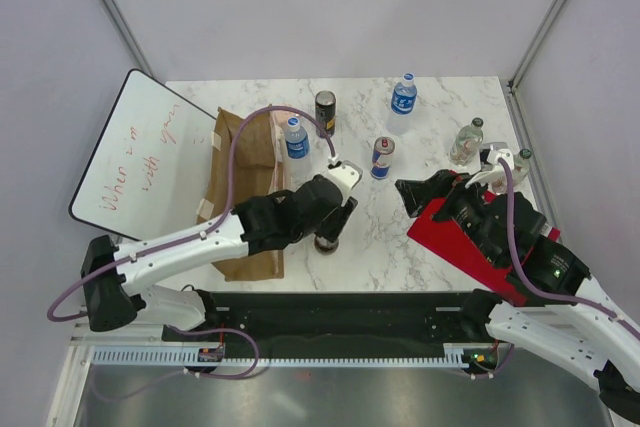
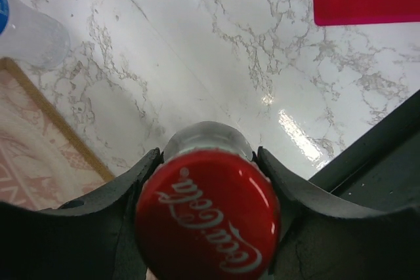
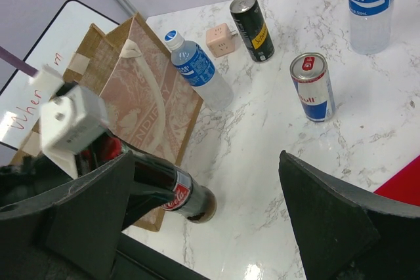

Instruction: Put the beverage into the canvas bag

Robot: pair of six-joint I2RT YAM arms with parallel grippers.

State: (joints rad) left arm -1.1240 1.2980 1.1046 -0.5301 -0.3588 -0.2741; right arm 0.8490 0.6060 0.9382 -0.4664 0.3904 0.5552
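Note:
A dark Coca-Cola bottle with a red cap is held in my left gripper, just right of the bag. My left gripper is shut on its neck below the cap, one finger on each side. The bottle also shows in the right wrist view, its base on or just above the table. The tan-brown canvas bag with a printed face and handle sits at the table's left. My right gripper is open and empty above the red mat's edge, its fingers wide apart.
A small water bottle stands against the bag's right side. A black can, a Red Bull can, a blue-label water bottle and a clear bottle stand further back. Red mat right; whiteboard left.

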